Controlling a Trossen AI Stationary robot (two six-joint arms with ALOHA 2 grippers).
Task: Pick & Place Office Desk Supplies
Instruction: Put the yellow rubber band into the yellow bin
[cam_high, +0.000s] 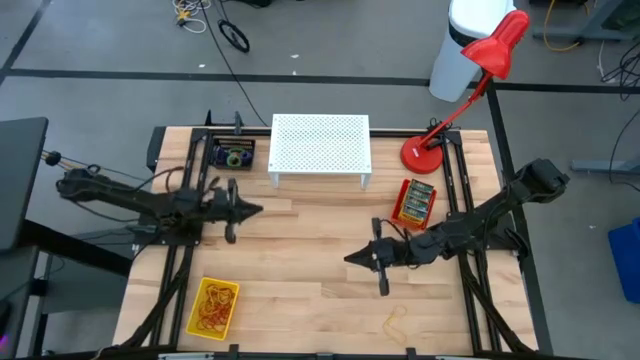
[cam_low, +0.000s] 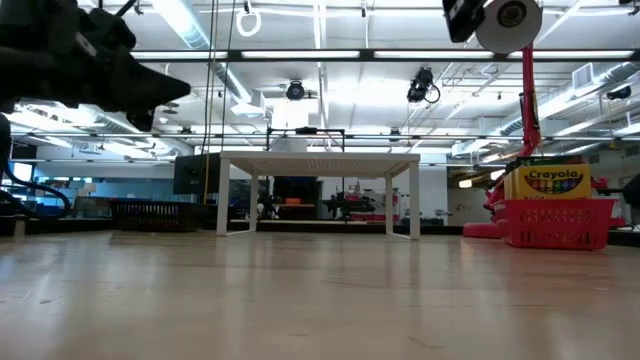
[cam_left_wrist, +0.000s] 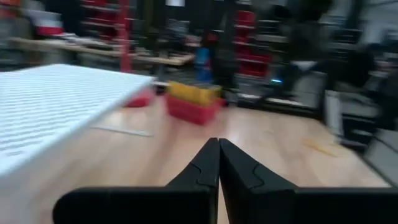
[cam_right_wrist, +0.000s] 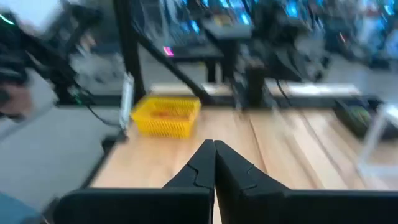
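Crayon boxes (cam_high: 416, 200) upright in red basket (cam_high: 402, 213) beside lamp base; coloured elastic loops (cam_high: 235, 157) in black tray (cam_high: 216, 155); rubber bands (cam_high: 212, 305) in yellow basket (cam_high: 194, 318); one loose band (cam_high: 397, 321) on table (cam_high: 310, 260).

The table's (cam_high: 320, 250) middle and near centre lie bare, giving wide passage between the two arms. Along the far edge stands the white stand (cam_high: 320, 148), with open room under its top between the legs. Right of it the lamp (cam_high: 470, 90) leans its stem over the far right corner, behind the red basket (cam_high: 414, 203). A black tray (cam_high: 232, 154) sits far left, a yellow tray (cam_high: 213, 307) near left, and a rubber band (cam_high: 397, 321) lies loose near the front edge.
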